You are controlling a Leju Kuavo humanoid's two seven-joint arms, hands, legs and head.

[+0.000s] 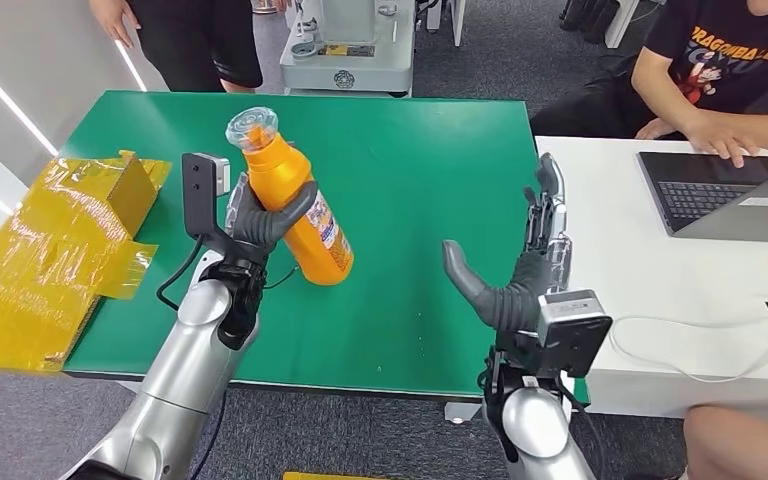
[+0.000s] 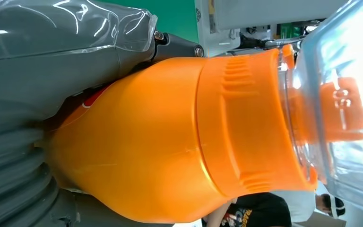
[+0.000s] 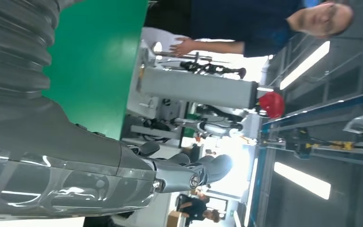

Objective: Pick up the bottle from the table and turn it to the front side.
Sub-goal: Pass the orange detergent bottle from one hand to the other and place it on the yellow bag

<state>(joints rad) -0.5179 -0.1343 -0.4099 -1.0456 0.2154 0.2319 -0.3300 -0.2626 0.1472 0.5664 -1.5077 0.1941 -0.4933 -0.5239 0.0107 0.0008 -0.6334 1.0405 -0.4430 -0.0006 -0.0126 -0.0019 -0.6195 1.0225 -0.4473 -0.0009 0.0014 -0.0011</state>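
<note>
An orange bottle with a clear cap and a printed label stands tilted over the green table, lifted at its upper end. My left hand grips it around the middle, thumb across the front. In the left wrist view the bottle's orange shoulder and clear cap loom close, with the hand's grey cover beside them. My right hand hovers over the table's right edge with fingers stretched out and thumb apart, holding nothing. Its fingers also appear in the right wrist view.
A yellow taped box lies at the table's left edge. A white desk with a laptop adjoins on the right, where a person sits typing. Another person stands beyond the far edge. A grey machine stands behind the table.
</note>
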